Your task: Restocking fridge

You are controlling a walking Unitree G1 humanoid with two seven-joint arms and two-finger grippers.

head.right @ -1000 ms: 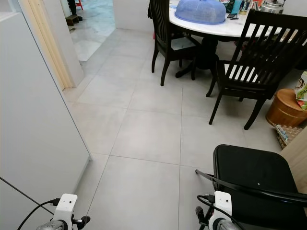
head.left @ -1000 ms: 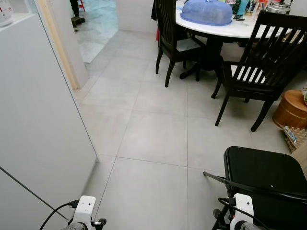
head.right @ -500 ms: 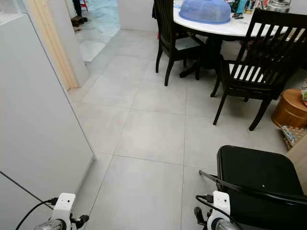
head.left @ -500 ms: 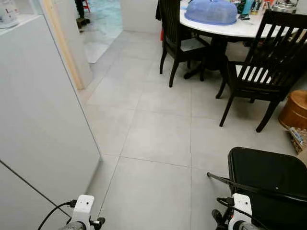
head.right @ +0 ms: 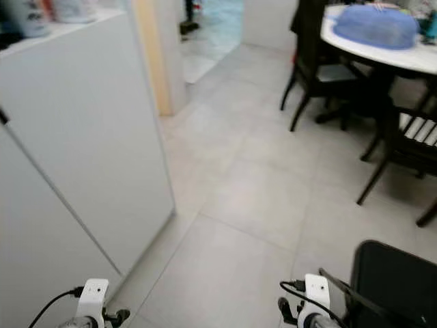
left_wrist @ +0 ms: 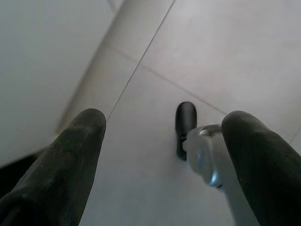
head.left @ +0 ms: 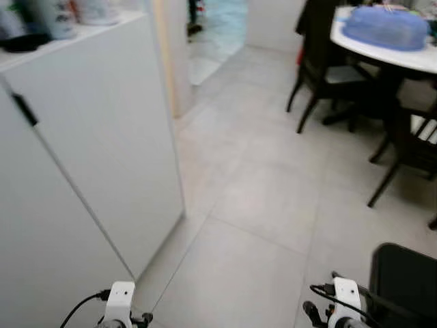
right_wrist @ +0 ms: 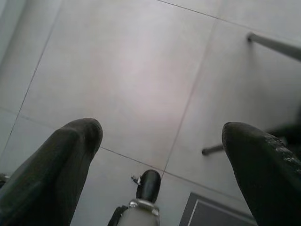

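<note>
Camera swung left; white cabinet (head.left: 102,137) close left, black chair (head.left: 406,283) right; both hands released, hanging.

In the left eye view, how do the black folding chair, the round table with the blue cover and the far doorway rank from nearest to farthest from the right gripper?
1. Black folding chair, just beside the right gripper, low right.
2. Round table, upper right.
3. Doorway, top centre, beyond the white cabinet.

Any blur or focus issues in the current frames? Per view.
Left and right eye views: motion-smeared throughout, soft edges on the white cabinet and dark chairs. Left wrist view: floor tiles readable, near fingers out of focus. Right wrist view: likewise, fingers soft.
</note>
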